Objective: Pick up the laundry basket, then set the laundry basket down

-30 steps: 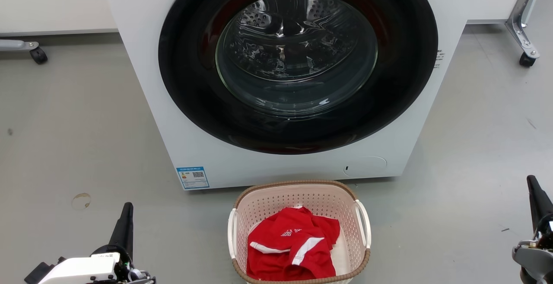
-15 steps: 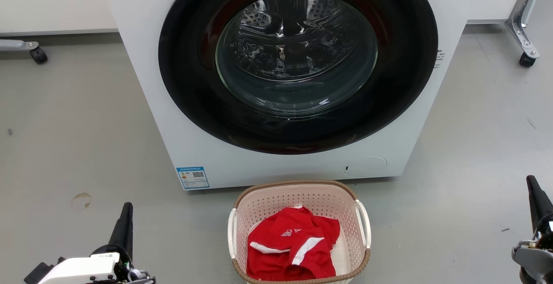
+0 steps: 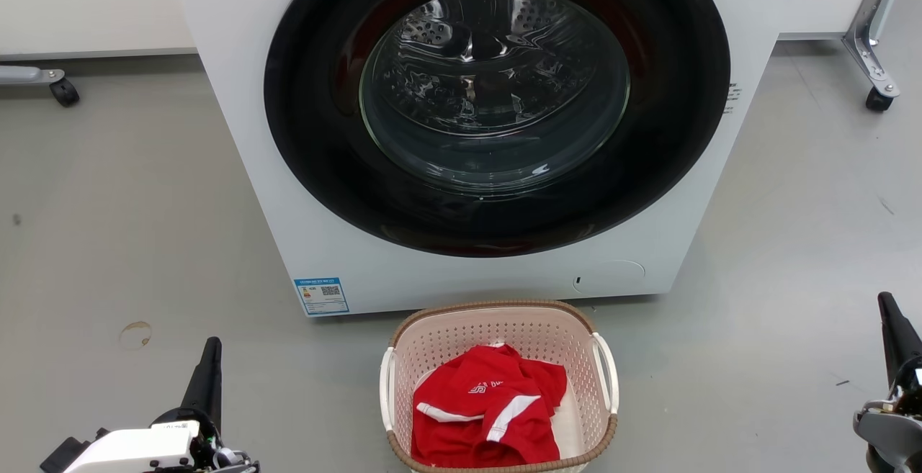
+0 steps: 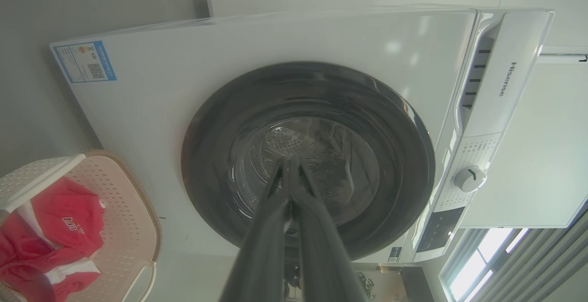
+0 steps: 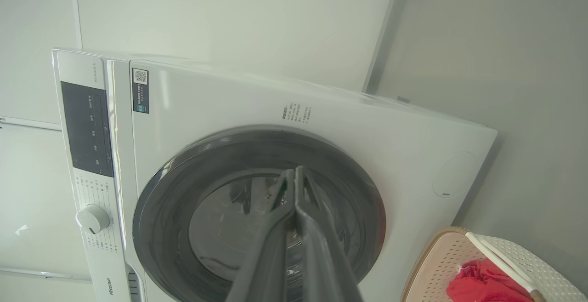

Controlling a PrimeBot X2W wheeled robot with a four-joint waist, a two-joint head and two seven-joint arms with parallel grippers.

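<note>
Laundry basket [image 3: 497,332] on floor [image 3: 108,242] before washer [image 3: 468,282], red garment [image 3: 490,408] inside. Left end effector [image 3: 212,349] and right end effector [image 3: 886,304] both pinched closed, empty, well apart from basket.

**Fig. Laundry test bay, as I view it from my head camera.** A front-loading washer [image 3: 495,98] stands directly on a bare grey floor [image 3: 108,206] against plain white wall panels [image 5: 229,17]. The laundry basket [image 3: 504,329], holding a red garment [image 3: 486,408], sits before it. Castered metal frame legs [image 3: 868,48] at either side suggest a lab mock-up rather than a home.
</note>
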